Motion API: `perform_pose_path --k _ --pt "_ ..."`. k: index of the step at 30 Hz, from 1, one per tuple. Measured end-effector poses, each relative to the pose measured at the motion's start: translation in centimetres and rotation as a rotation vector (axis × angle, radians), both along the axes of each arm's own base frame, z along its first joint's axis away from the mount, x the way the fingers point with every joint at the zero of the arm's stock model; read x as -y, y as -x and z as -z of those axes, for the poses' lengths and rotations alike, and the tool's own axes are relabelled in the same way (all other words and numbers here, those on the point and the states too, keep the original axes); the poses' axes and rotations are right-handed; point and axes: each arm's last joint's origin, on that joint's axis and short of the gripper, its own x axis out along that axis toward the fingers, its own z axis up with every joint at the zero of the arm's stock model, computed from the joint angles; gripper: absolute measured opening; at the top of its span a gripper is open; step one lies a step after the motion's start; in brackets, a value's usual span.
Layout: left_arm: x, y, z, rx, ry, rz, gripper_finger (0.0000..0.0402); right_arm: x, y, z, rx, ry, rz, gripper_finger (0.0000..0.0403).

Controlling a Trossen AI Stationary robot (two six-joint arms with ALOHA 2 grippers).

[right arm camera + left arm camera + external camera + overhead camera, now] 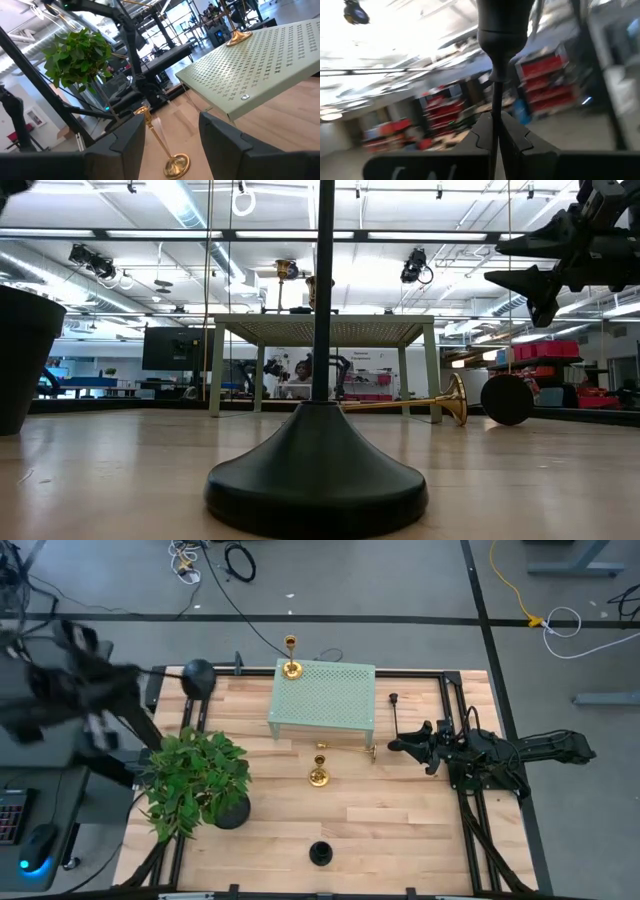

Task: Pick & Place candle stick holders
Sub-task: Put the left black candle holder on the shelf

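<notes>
My left gripper (495,137) is at the table's far left corner (170,675), shut on a matte black candle stick holder (502,30). My right gripper (400,745) is open and empty, raised above the table's right side (495,263). A black holder (397,715) lies on its side under it, its round base (508,400) facing the near edge. A gold holder (319,772) stands at mid-table and shows between the right fingers (160,140). Another gold one (355,751) lies on its side. A third (291,665) stands on the pale green stand. A black one (320,853) stands near the front edge. My left gripper pinches the black holder's thin stem (495,102) between its two fingers. The stem runs on past the fingertips to a wider end (504,25). The holder is lifted clear of the table.
The pale green perforated stand (325,700) is at the back middle. A leafy potted plant (195,780) fills the left side. The bare wood in the middle and at the near right is free. Cables lie on the floor beyond the table.
</notes>
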Motion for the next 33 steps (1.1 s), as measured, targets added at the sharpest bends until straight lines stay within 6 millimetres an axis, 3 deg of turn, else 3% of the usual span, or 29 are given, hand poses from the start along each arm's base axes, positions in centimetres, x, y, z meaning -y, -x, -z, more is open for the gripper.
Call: perform_pose_path --k 8,16,19,26,33 --pt "2.4 -6.0 2.3 -0.135 -0.102 -0.273 0.001 0.0 0.0 0.0 0.0 0.0 -0.001 0.0185" --pt "2.3 -9.0 4.9 -0.133 -0.085 -0.035 0.001 -0.1 0.0 0.0 0.001 -0.003 -0.027 0.0185" --pt "1.5 -10.9 6.3 -0.196 -0.031 0.002 0.001 -0.1 0.0 0.0 0.001 -0.002 -0.027 0.0185" --pt "-0.3 -18.1 9.1 -0.303 -0.058 0.06 0.001 -0.1 0.0 0.0 -0.002 0.001 -0.027 0.0185" --pt "-5.5 -20.5 9.8 -0.324 0.032 0.204 0.001 -0.1 0.0 0.1 -0.013 -0.007 -0.028 0.0185"
